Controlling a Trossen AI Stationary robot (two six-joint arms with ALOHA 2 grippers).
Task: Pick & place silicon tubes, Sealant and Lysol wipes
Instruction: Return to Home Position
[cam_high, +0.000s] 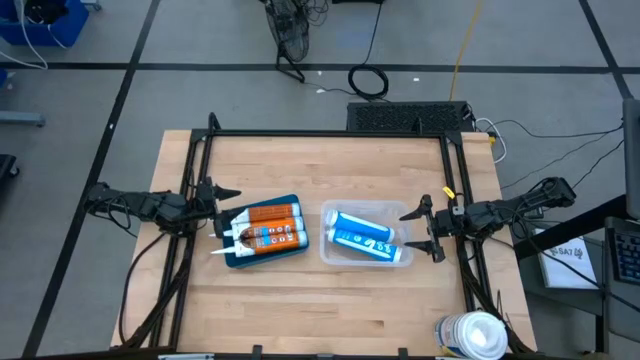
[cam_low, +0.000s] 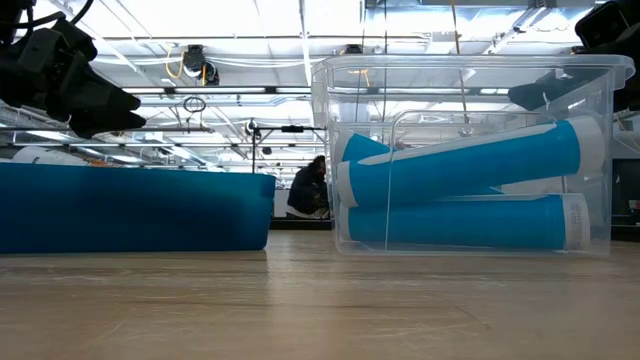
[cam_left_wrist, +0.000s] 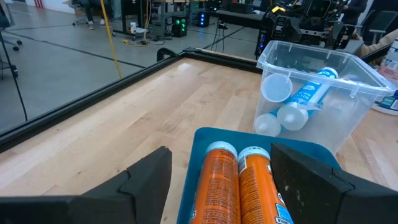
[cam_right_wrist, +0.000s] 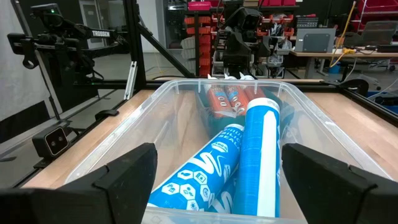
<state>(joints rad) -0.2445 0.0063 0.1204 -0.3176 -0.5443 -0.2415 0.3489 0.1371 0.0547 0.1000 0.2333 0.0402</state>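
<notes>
Three orange sealant tubes (cam_high: 268, 227) lie side by side in a blue tray (cam_high: 285, 254) left of the table's middle; two of them also show in the left wrist view (cam_left_wrist: 239, 186). Blue-and-white silicone tubes (cam_high: 362, 238) lie in a clear bin (cam_high: 364, 208) right of the middle, one propped on the others (cam_right_wrist: 260, 155). The Lysol wipes canister (cam_high: 472, 335), with a white domed lid, lies at the table's near right corner. My left gripper (cam_high: 228, 207) is open and empty just left of the tray. My right gripper (cam_high: 426, 229) is open and empty at the bin's right end.
A black frame (cam_high: 330, 134) runs along the table's far edge and down both sides. Bare wood lies in front of the tray and bin (cam_high: 320, 300) and behind them. A person sits far off in the room (cam_low: 310, 188).
</notes>
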